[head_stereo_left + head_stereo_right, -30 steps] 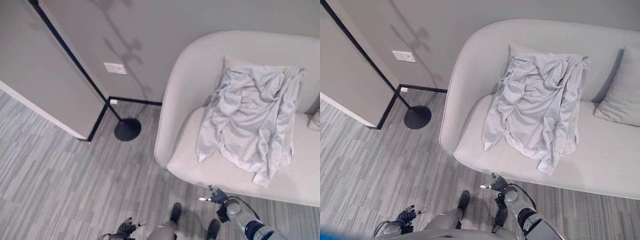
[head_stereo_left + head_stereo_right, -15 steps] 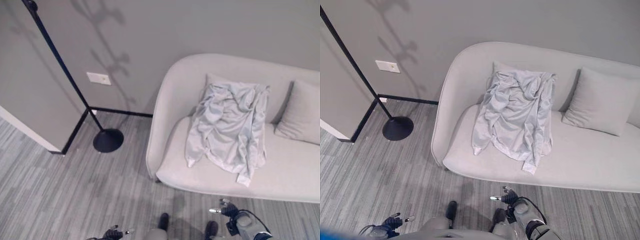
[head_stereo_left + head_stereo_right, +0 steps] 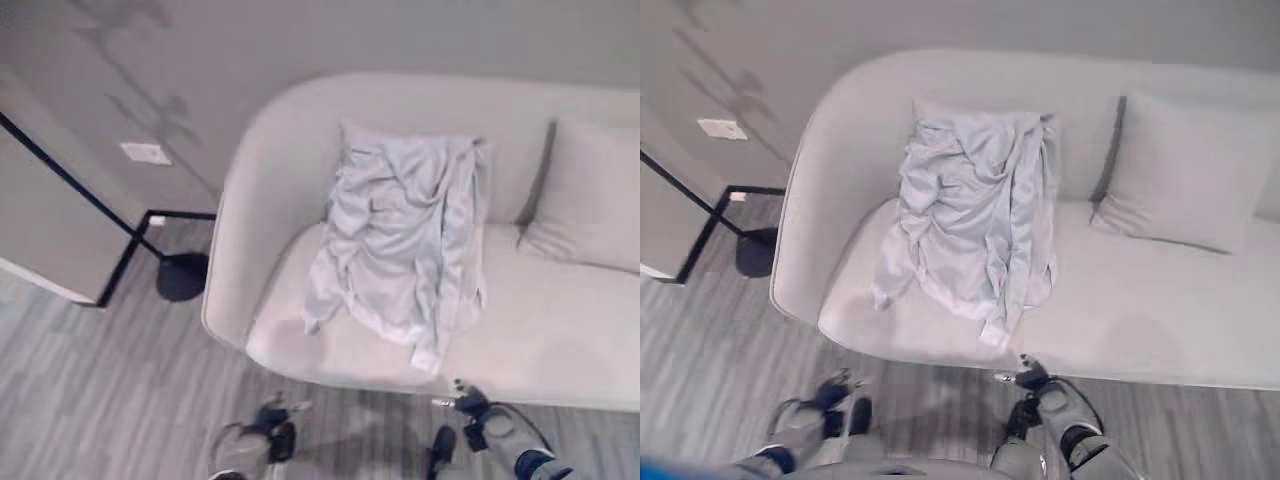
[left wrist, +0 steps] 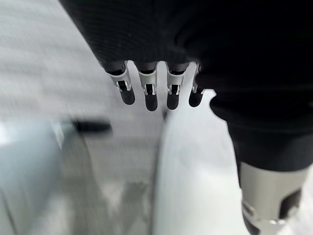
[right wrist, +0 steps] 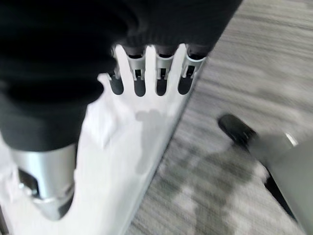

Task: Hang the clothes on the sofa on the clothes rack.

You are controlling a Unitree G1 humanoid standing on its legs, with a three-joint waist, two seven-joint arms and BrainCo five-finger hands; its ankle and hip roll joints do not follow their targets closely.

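Pale grey shirt (image 3: 405, 250) lies crumpled over the sofa (image 3: 560, 340) seat and back, beyond both my hands and touching neither. Right hand (image 3: 470, 408) hangs low at the sofa's front edge, just short of the trailing sleeve; fingers relaxed, empty. Left hand (image 3: 275, 415) hangs low, further off, fingers straight, empty. Cushion (image 3: 590, 195) sits beside the shirt. Risks, as I judge them: grabbing only the sleeve would let the bulk drag; the clothes rack (image 3: 100, 205) stands well off past my left hand.
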